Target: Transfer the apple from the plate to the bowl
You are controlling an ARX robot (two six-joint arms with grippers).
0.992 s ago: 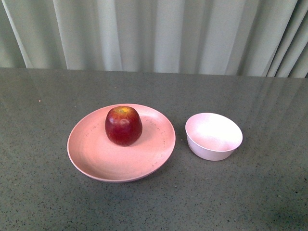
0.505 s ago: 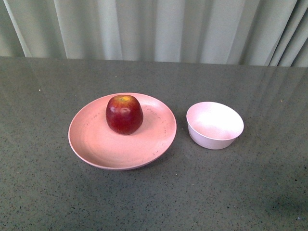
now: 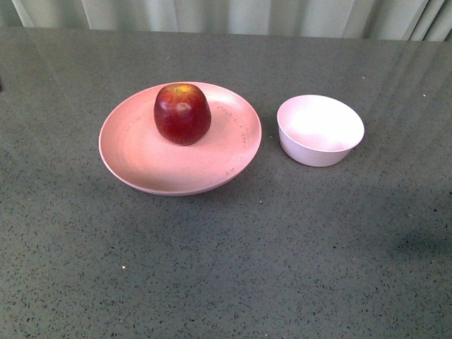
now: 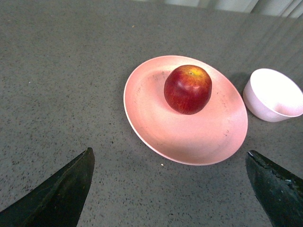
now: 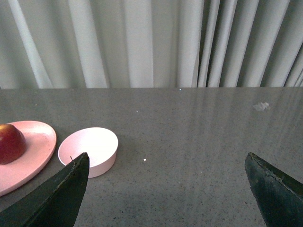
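A glossy dark-red apple (image 3: 182, 113), yellowish at the crown, sits on a wide salmon-pink plate (image 3: 152, 159), toward the plate's far side. Its underside is hidden where it meets the dish. Of the left tool (image 4: 169, 152), the wrist view catches only two dark, tapering fingers (image 4: 59, 194), cut off by the frame edge. They stand wide apart and grip nothing, with the plate and apple showing between them. The right tool (image 5: 166, 155) appears the same way, as two dark wedges spread wide with nothing held, well apart from the apple. In its wrist view the plate and apple are sliced by the picture's edge, so only part of each is visible. The small, deep, pale pink bowl (image 3: 311, 154) stands just to the right of the plate, near it but not touching, its smooth inside brightly lit. The plate is matte, shallow and round, with faint dark specks along its inner slope that are too small to make out. The surface (image 3: 247, 268) is a grey-green, stone-like slab flecked with pale and dark grains, polished enough to carry soft reflections. A pleated pale curtain (image 5: 142, 42) hangs behind, seen in the front view only as a thin strip.
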